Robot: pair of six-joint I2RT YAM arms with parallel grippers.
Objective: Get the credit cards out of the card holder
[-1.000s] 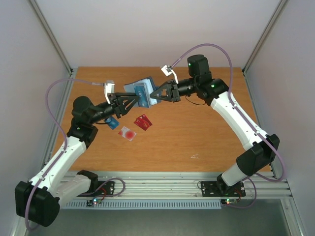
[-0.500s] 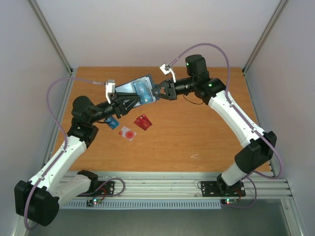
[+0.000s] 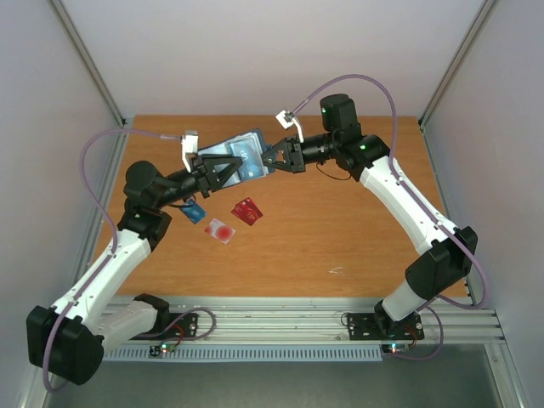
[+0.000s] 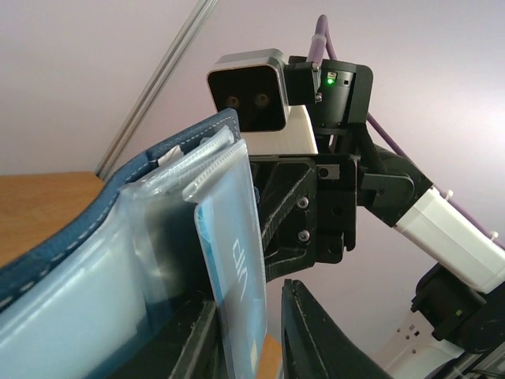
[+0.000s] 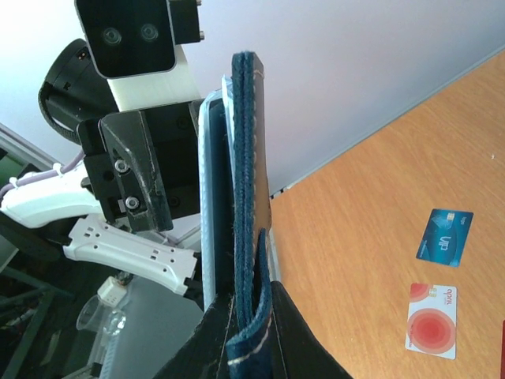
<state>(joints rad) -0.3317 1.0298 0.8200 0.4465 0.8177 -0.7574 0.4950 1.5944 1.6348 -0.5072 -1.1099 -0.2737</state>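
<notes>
You have the desk (image 3: pixel 340 229) under two arms that meet above its far part. Between them hangs the card holder (image 3: pixel 234 157), lifted clear of the desk and opened out.

Your right gripper (image 5: pixel 251 296) is clamped on the holder's navy edge, which stands upright between its fingers. Your left gripper (image 4: pixel 248 296) faces it from the other side. Its jaws are narrow, one finger on each side of a pale blue card (image 4: pixel 233 260) sticking out of a pocket, but you cannot tell whether they are pinching it yet.

Four cards lie flat on the desk below the left gripper, on the side toward the arm bases. The teal-blue card (image 3: pixel 195 212) is nearest under it. The pale card with a red circle (image 3: pixel 220 230) and the two overlapping red cards (image 3: pixel 246 212) lie just beside each other, toward the right gripper's side.
</notes>
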